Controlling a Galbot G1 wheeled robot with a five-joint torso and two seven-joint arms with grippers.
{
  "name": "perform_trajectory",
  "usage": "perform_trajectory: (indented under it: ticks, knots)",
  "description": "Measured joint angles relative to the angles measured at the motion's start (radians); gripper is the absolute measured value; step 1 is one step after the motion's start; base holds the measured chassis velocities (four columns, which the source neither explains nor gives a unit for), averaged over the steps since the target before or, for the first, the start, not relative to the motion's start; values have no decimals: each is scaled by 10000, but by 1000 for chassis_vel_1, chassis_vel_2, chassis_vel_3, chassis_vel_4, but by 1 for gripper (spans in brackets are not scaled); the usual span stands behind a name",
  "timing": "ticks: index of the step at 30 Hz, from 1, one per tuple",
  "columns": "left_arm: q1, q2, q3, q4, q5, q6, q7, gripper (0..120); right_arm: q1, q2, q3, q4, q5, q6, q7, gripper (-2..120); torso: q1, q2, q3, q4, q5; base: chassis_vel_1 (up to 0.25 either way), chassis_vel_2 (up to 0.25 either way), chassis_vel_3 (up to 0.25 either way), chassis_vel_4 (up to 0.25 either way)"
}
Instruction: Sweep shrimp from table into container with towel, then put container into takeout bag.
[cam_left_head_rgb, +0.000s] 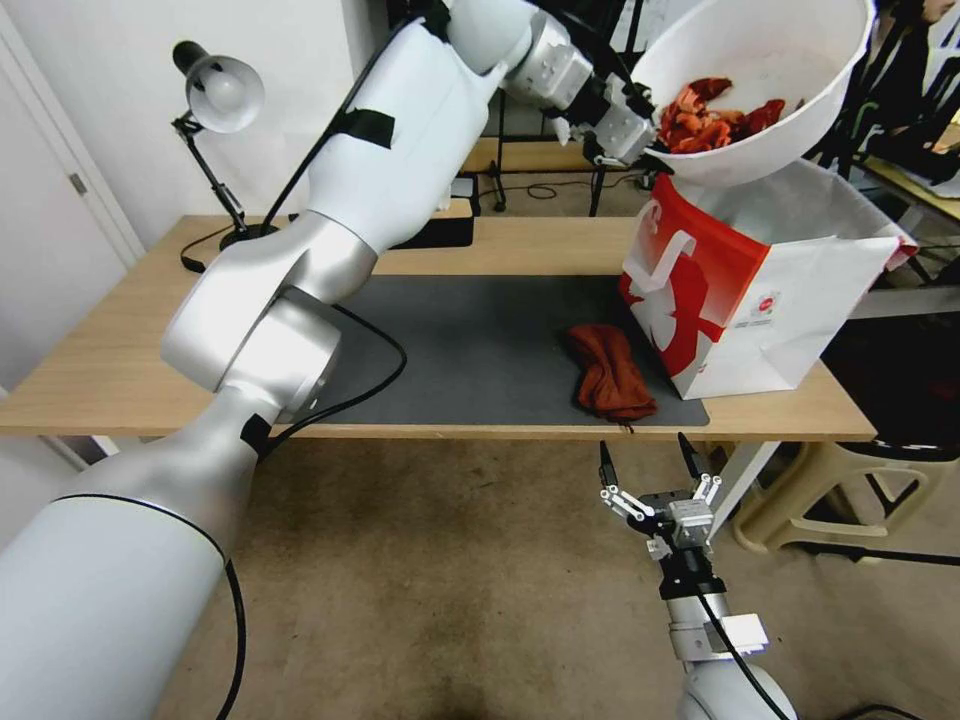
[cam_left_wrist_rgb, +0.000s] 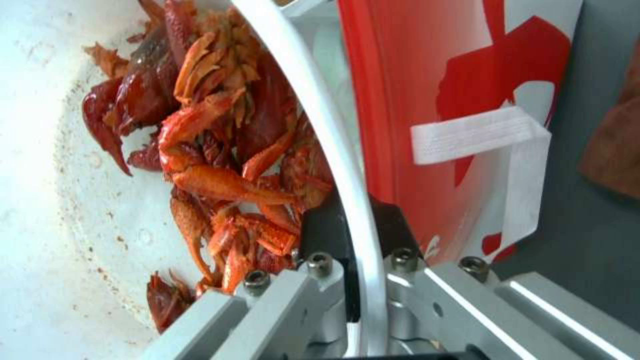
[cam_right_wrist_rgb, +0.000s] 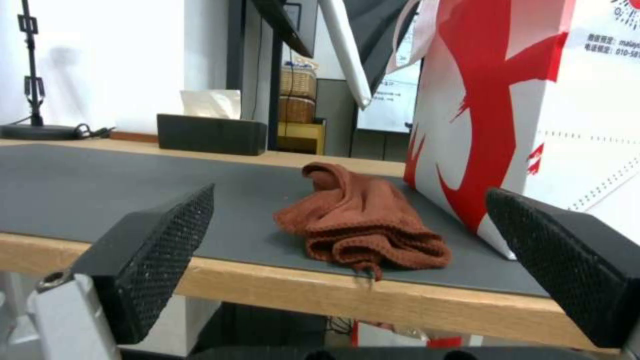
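Head view: left gripper (cam_left_head_rgb: 640, 125) clamps container (cam_left_head_rgb: 800, 90) rim above takeout bag (cam_left_head_rgb: 760, 290); right gripper (cam_left_head_rgb: 648, 455) spread wide

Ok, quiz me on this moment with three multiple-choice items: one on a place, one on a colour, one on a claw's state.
1. Where is the container?
A. on the mat
B. held up over the takeout bag
C. on the floor

2. What colour is the towel?
A. rust-brown
B. blue
C. white

3. What state is the right claw in?
A. shut on the towel
B. shut on the bag handle
C. open, holding nothing

Answers:
B, the left claw pinches its rim, with the shrimp inside, above the bag's mouth.
A, it lies bunched on the grey mat near the table edge.
C, its fingers are spread below the table's edge.
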Motion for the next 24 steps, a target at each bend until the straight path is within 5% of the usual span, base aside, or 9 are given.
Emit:
perform_trajectory:
  ticks: [13, 24]
  knots:
    - [205, 7, 508, -37, -81, 187, -424, 0, -89, 169, -85, -15, -187, 57, -29, 100, 0, 0, 0, 1, -3, 0, 0, 0, 0]
    - [234, 8, 1278, -108, -523, 281, -1638, 0, -143, 246, -92, -14, -273, 60, -48, 100, 0, 0, 0, 0, -2, 0, 0, 0, 0]
